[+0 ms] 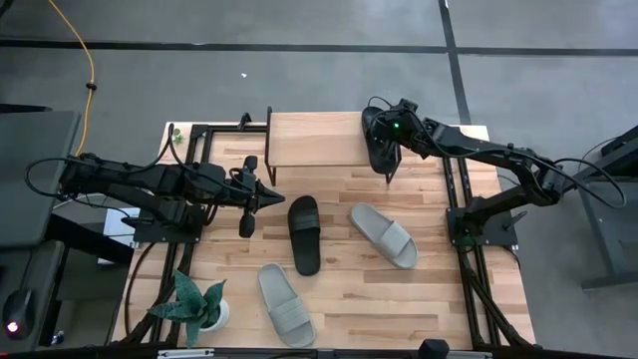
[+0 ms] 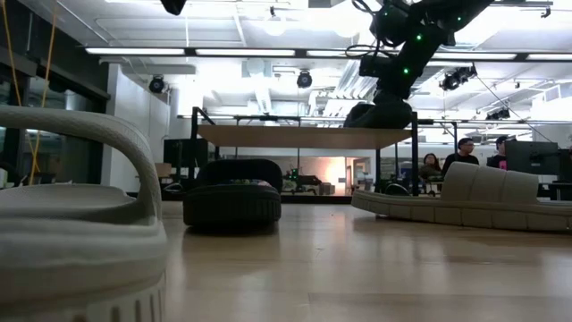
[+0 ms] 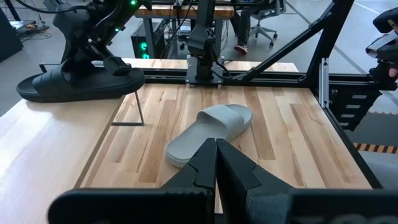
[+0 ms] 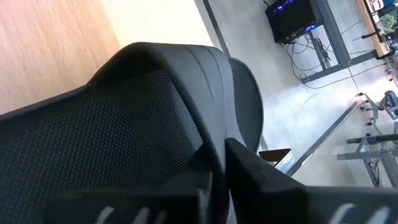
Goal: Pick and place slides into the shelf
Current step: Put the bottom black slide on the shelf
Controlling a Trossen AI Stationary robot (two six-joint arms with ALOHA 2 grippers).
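Black foam-like rubber is what your right gripper [image 1: 384, 135] has in hand: its fingers pinch the strap of one black slide [image 1: 377, 140], which sits at the right end of the shelf [image 1: 314, 140], though from the low view you can't quite tell whether the sole rests on the plank. The second black slide [image 1: 305, 233] lies mid-table, with one grey slide [image 1: 384, 234] just to its right and the other grey slide [image 1: 286, 304] nearer the front edge. Your left gripper [image 1: 267, 198] waits beside the shelf's left leg, fingers pressed together. Expect these slides to be light, springy and a bit flexible; take each by the wide strap, since the flat sole offers nothing to pinch.
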